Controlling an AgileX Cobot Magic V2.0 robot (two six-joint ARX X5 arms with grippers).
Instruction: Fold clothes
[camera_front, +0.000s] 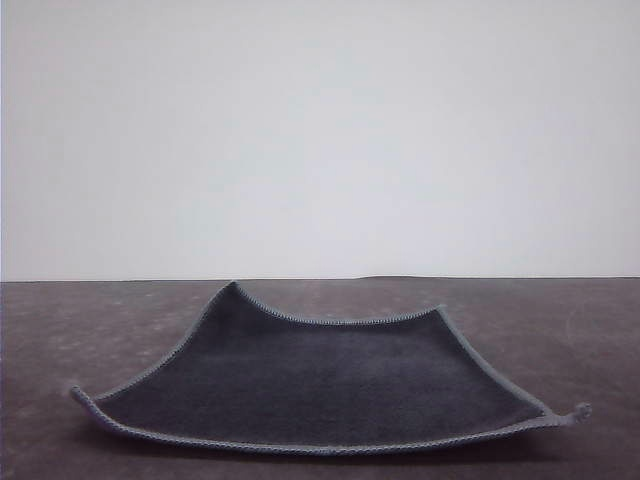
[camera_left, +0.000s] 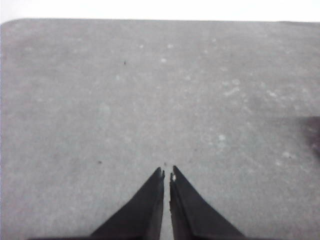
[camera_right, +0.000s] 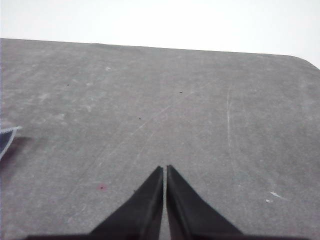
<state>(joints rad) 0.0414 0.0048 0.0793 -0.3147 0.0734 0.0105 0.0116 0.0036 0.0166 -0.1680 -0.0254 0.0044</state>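
We find the square dark grey fleece cloth with light grey stitched edging (camera_front: 320, 385) lying spread on the dark grey speckled table (camera_front: 60, 330), dark face up, centred in the front view; its near two corners curl up off the surface and the far edge sags between two raised corners. Left claw (camera_left: 166, 172) hangs over bare table, fingers pressed together, nothing between them; a dark patch at the frame edge may be the cloth, we cannot tell. Right claw (camera_right: 164, 168) likewise pressed together and empty, with a stitched corner of the cloth (camera_right: 7, 137) showing well off to one side. We judge the fold not yet begun. To do it well, we would spread both claws first, bring each to a near curled corner, pinch through the edging rather than the soft middle, lift both evenly, and carry them over to the far corners so the edges meet squarely
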